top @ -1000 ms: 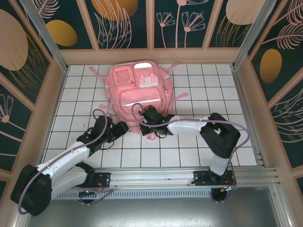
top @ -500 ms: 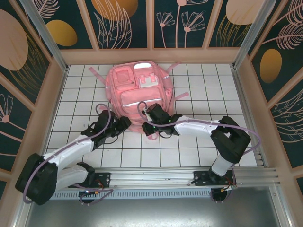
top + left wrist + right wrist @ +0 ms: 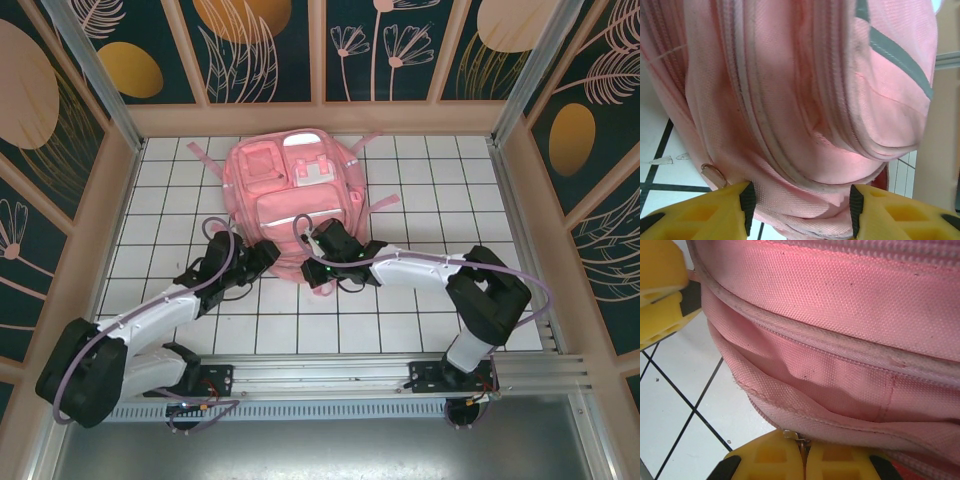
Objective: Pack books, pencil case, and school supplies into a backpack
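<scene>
The backpack (image 3: pixel 290 185), soft and limp on the table (image 3: pixel 430 200), lies right ahead of both: right gripper (image 3: pixel 801 452) with jaws pinched together on its zipper pull (image 3: pixel 799 440), left gripper (image 3: pixel 800 210) with jaws apart astride the hem, grip unclear; its stiffer seams should hold best.

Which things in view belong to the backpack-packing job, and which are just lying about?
Job: backpack; left gripper at its near edge; right gripper shut on its zip pull.
Just about: tiled table; patterned walls; metal rail; small pale scrap on a tile.
</scene>
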You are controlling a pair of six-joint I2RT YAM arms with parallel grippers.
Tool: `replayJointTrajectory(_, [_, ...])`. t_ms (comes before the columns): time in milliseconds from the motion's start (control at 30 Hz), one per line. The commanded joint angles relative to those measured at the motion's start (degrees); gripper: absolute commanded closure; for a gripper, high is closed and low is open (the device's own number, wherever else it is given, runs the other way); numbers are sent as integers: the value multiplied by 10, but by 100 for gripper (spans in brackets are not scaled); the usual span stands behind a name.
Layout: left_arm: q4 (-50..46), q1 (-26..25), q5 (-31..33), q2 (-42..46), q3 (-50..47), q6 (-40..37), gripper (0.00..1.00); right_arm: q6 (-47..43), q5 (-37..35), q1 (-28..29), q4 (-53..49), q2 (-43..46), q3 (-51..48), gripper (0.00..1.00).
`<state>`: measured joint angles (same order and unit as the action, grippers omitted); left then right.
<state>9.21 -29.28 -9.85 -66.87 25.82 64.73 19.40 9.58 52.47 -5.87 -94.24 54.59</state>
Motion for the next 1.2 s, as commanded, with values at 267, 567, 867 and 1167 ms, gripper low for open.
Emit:
replayJointTrajectory(267, [-76, 1, 14, 81, -2, -1, 42, -3, -1, -2, -20, 12, 15, 100])
replayJointTrajectory(567, [-21, 0, -16, 61, -36, 45, 47, 7, 5, -3, -12, 17, 13, 100])
replayJointTrajectory(867, [20, 0, -13, 11, -29, 59, 51, 14, 15, 2, -4, 22, 9, 100])
replayJointTrajectory(1167, [22, 1, 15, -56, 28, 23, 77, 4, 6, 7, -23, 29, 4, 100])
